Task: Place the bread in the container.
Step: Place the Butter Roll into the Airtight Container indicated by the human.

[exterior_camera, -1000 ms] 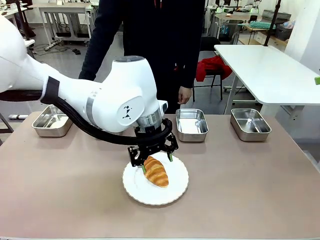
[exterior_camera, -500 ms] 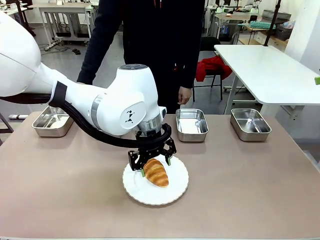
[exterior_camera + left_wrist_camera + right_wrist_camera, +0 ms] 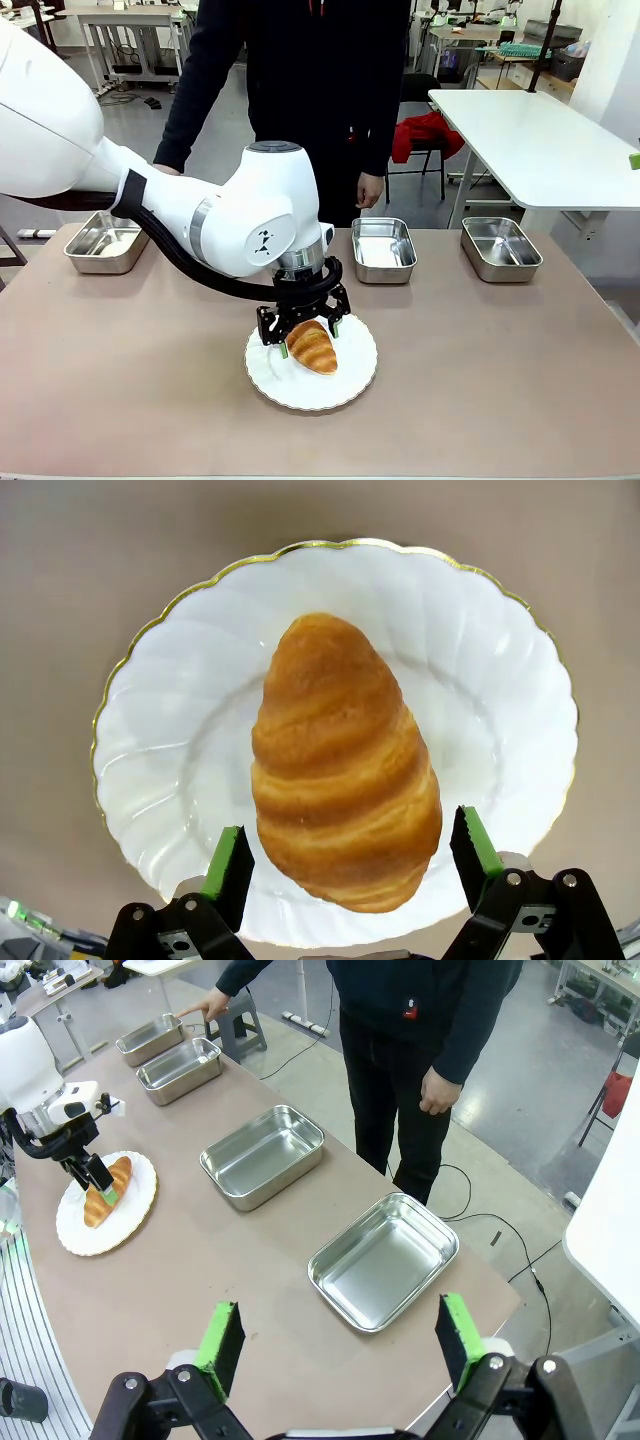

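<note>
The bread (image 3: 313, 347), a golden-brown croissant, lies on a round white plate (image 3: 350, 385) at the table's middle. My left gripper (image 3: 307, 334) is down over it, open, with one green pad (image 3: 232, 860) on each side of the croissant's (image 3: 340, 770) near end; whether the pads touch the crust I cannot tell. Steel pans that look alike stand along the far edge (image 3: 105, 242) (image 3: 383, 250) (image 3: 500, 248). My right gripper (image 3: 335, 1335) hangs open high over the table, holding nothing.
A person stands at the far side. One hand (image 3: 205, 1005) stretches a finger out over the farthest pan (image 3: 150, 1038) in the right wrist view. My left arm (image 3: 200, 215) covers part of the pan row. The plate has a gold rim (image 3: 150, 740).
My left gripper has come down a little over the croissant, and its arm has shifted slightly right. The jaws have stayed wide. The croissant and plate have not moved.
</note>
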`<state>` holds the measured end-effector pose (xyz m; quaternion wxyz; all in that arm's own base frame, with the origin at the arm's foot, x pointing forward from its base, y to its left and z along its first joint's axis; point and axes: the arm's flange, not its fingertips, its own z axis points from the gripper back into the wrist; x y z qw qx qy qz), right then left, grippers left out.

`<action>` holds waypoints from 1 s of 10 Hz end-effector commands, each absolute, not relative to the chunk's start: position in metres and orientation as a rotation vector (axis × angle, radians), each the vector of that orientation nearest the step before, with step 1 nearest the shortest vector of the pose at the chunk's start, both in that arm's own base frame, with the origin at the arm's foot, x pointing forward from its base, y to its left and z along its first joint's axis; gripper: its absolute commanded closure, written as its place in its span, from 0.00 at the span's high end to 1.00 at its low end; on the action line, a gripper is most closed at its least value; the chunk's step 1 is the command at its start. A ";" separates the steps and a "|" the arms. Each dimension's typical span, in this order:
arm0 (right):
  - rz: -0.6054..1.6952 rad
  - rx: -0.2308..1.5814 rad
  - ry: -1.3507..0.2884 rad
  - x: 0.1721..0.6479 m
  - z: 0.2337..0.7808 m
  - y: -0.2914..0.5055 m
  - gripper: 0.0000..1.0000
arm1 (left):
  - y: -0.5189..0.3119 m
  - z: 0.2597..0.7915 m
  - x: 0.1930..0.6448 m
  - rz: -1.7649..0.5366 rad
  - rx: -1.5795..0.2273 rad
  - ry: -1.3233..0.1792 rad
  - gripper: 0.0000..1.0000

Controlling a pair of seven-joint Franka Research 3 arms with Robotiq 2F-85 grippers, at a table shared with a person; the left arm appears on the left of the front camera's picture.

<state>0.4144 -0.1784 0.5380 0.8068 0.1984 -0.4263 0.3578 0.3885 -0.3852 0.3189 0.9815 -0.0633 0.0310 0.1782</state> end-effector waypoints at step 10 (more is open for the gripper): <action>0.767 0.428 -0.917 0.414 0.539 -0.177 1.00 | -0.391 0.308 0.400 0.319 -0.074 0.048 0.58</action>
